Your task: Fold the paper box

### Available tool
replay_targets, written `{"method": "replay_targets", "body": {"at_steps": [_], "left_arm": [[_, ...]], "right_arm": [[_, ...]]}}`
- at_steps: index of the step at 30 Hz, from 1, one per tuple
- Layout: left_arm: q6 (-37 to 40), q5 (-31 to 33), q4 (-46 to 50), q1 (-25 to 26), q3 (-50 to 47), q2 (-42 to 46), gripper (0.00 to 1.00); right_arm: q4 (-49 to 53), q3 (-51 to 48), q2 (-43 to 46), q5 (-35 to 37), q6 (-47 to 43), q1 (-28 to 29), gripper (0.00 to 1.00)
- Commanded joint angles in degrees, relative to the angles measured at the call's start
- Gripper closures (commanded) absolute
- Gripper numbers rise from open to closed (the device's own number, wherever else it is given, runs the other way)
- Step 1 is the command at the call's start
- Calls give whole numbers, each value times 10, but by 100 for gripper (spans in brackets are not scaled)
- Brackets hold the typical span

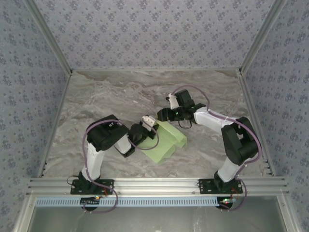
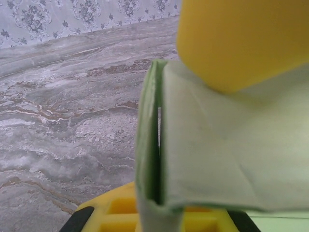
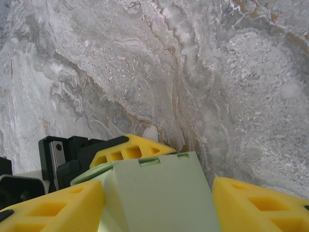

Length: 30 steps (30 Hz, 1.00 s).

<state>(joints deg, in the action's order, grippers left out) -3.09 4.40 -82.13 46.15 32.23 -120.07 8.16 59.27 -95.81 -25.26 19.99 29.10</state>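
The paper box (image 1: 166, 141) lies midway on the table (image 1: 96, 101). The left gripper (image 1: 147, 123) meets its left edge; the right gripper (image 1: 162, 116) seems just behind it.

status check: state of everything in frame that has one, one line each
paper box: partly folded, not yet a closed box, lying on the table.
left gripper: jaws shut on a folded-up edge of the paper box.
right gripper: jaws apart with the paper box between them; cannot tell whether they clamp it.
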Motion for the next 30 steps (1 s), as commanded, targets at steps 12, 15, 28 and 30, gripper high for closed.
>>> {"method": "replay_targets", "body": {"at_steps": [12, 15, 28, 30], "left_arm": [[-15, 53, 14, -20, -50, 57, 100], [-34, 47, 16, -39, -72, 97, 100], [-162, -46, 253, -133, -62, 286, 100], [-163, -54, 313, -141, -52, 314, 100]], "right_arm": [[-159, -184, 237, -38, -114, -47, 23], [-221, -245, 296, -43, -185, -71, 19], [-221, -291, 335, -202, -409, -158, 15], [-220, -301, 353, -223, -443, -150, 14]]}}
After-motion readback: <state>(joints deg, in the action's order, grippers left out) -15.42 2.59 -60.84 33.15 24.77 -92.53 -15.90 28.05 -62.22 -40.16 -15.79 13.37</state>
